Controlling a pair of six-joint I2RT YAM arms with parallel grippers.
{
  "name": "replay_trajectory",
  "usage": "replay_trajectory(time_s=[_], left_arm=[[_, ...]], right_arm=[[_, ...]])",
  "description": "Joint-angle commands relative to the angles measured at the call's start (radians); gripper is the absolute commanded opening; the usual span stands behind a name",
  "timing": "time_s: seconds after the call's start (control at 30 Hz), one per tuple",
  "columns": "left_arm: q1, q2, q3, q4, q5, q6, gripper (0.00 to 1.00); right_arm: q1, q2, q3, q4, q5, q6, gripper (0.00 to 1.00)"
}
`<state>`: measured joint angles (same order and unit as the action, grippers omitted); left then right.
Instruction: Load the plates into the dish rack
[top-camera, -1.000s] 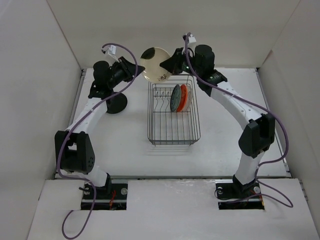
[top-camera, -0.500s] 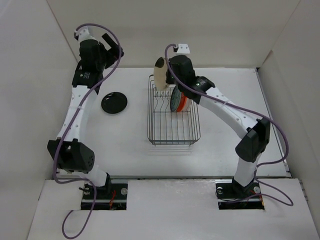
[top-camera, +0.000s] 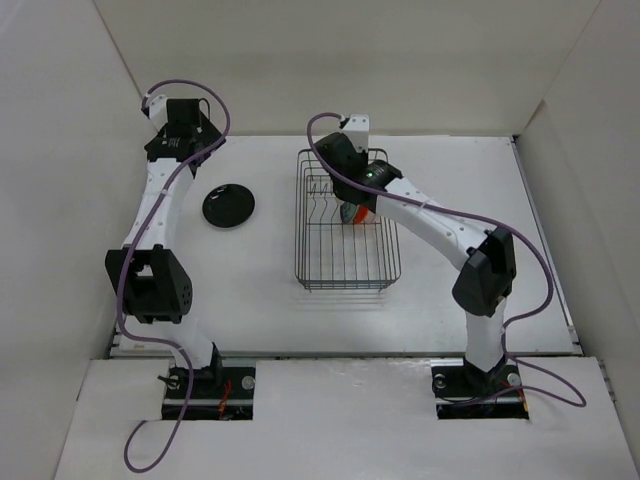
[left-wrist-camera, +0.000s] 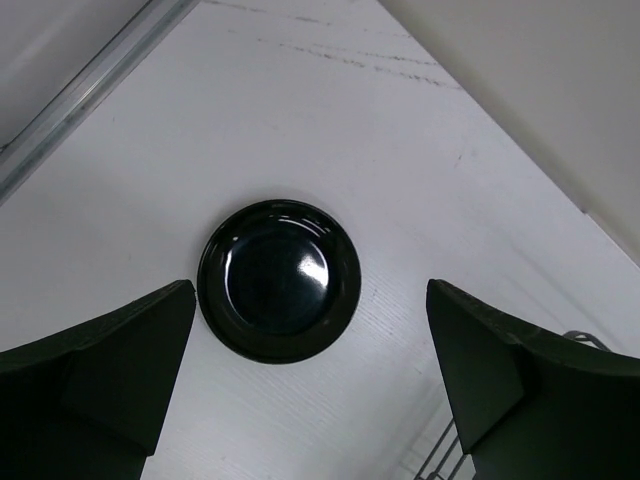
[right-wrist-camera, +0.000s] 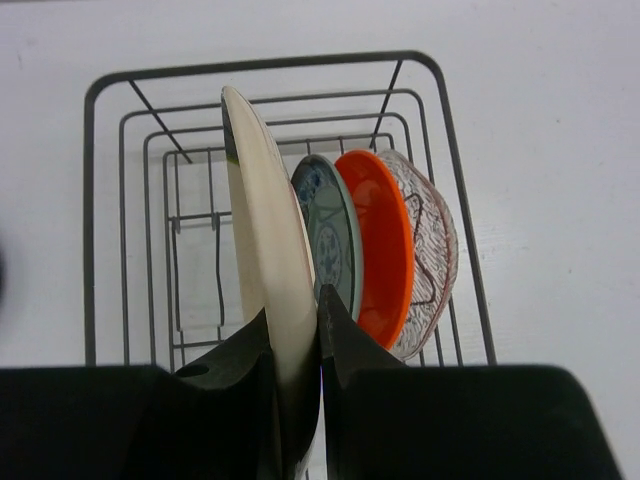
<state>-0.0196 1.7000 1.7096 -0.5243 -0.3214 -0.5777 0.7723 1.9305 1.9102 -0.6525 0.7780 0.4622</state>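
1. Since a second ago, my right gripper (right-wrist-camera: 295, 350) has swung the cream plate (right-wrist-camera: 262, 210) down into the dish rack (right-wrist-camera: 92, 200).
2. Its fingers pinch that plate's rim; the plate stands on edge at 9 o'clock of the teal plate (right-wrist-camera: 335, 235) and the orange plate (right-wrist-camera: 385, 250).
3. My left gripper (left-wrist-camera: 310, 330) gapes wide and empty above the black plate (left-wrist-camera: 280, 278) (flat on the table, 9 o'clock of the rack).
4. Seating the cream plate is the step in hand; next, I judge, comes settling it between prongs before releasing.

Glossy black plate (left-wrist-camera: 279, 280); thin dark-wire dish rack (right-wrist-camera: 100, 90).
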Motion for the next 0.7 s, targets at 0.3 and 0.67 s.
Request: replay_trajectory(time_s=[0.3, 0.67], left_arm=[[0.056, 0.058, -0.022, 0.004, 0.022, -0.016, 1.00], [0.066, 0.133, -0.067, 0.027, 0.031, -0.025, 0.95]], right_arm=[[-0.005, 0.081, 0.013, 0.037, -0.038, 0.041, 0.00], [-0.025, 0.151, 0.033, 0.057, -0.091, 0.050, 0.42]])
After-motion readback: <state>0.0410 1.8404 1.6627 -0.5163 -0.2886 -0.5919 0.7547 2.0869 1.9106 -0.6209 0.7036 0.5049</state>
